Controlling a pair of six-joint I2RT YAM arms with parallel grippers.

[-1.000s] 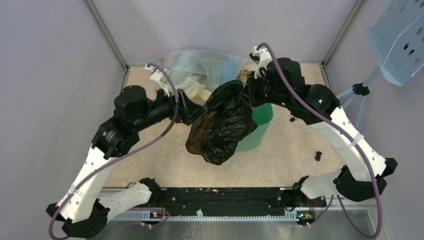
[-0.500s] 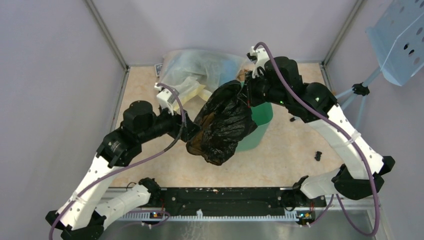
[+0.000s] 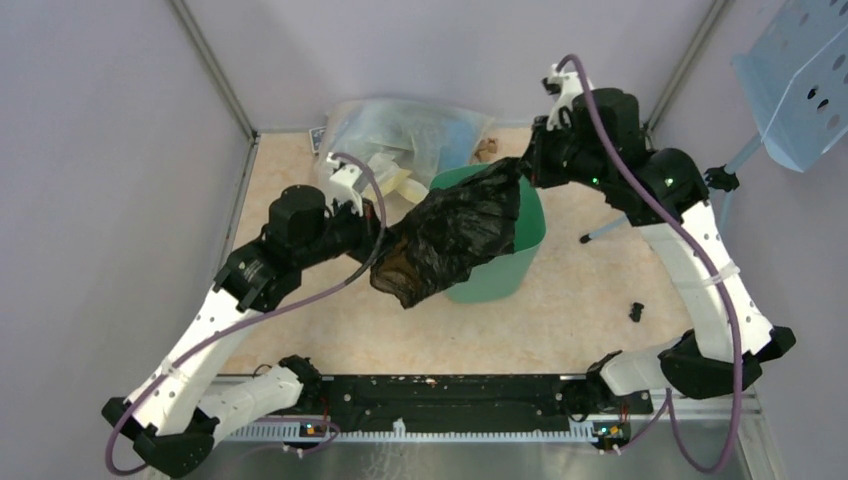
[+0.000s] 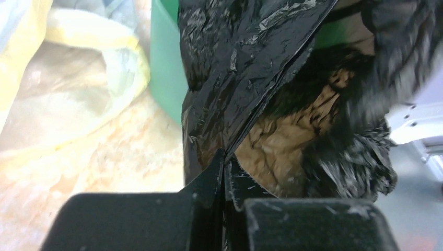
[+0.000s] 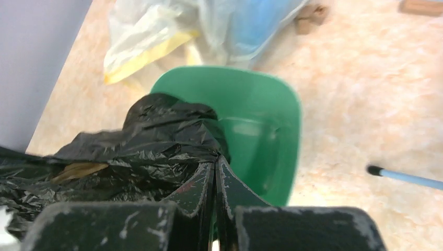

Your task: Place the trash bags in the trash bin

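Observation:
The glossy black trash bag (image 3: 450, 235) stretches slantwise over the mouth of the mint-green trash bin (image 3: 500, 280), held between both arms. My left gripper (image 3: 385, 245) is shut on the bag's lower left edge; in the left wrist view its jaws (image 4: 224, 162) pinch a black fold (image 4: 235, 78) with brownish film behind. My right gripper (image 3: 522, 172) is shut on the bag's upper right end above the bin's far rim. The right wrist view shows the jaws (image 5: 215, 163) closed on crinkled black plastic (image 5: 156, 141) over the bin (image 5: 261, 120).
A large clear and yellowish bag (image 3: 410, 150) with blue contents lies behind the bin against the back wall. A pale blue perforated tray (image 3: 800, 80) on a tripod stands at the right. Small dark bits (image 3: 636, 311) lie on the table's right side.
My left gripper has shut on the bag's lower left edge after standing open beside it. The right arm has pulled the bag's top back and to the right, stretching it across the bin.

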